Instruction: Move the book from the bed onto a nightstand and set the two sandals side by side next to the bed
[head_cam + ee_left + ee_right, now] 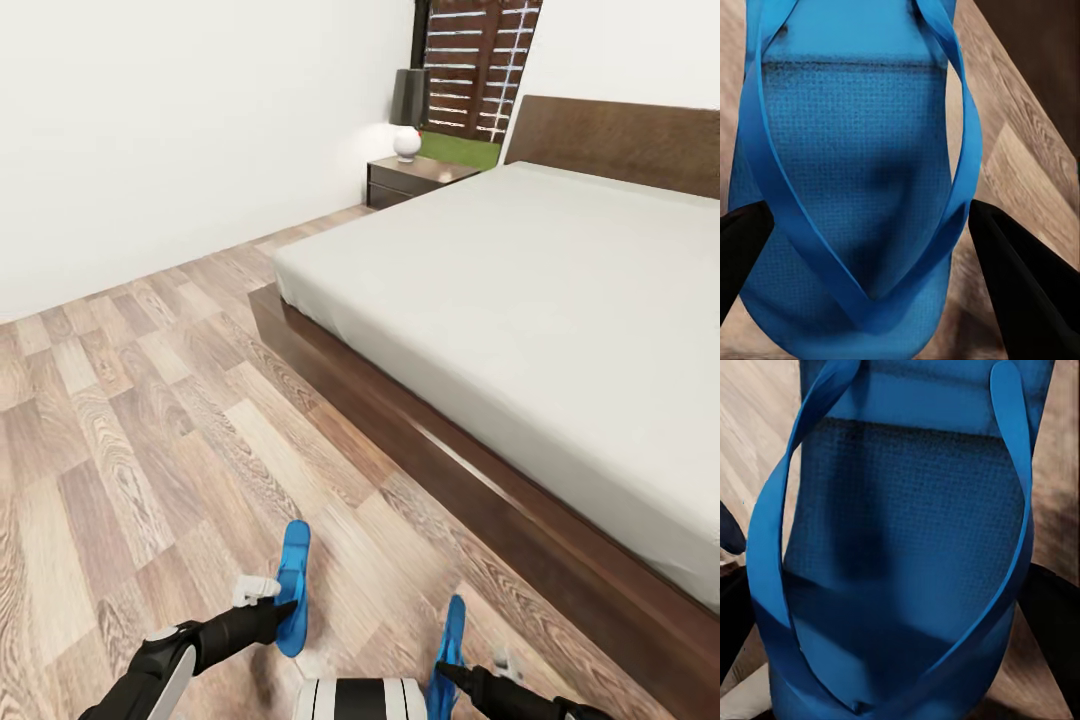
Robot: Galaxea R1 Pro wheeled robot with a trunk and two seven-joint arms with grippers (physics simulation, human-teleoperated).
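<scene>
we see one blue sandal [293, 588] gripped by the left gripper [283, 612], its two black fingers [1020, 285] pinching the sole from both edges, and the other sandal [449, 655] held the same way by the right gripper [447, 672], dark fingers [1050, 615] closed against its sides with the straps facing the wrist cameras. both sandals are held on edge low above the wood floor [150, 420], well apart from each other, beside the long dark frame of the bed [560, 300]. beyond the pale mattress, at the head of the bed, the dark nightstand [415, 178] stands against the white wall [180, 120] with a round white lamp [407, 143] on top.
</scene>
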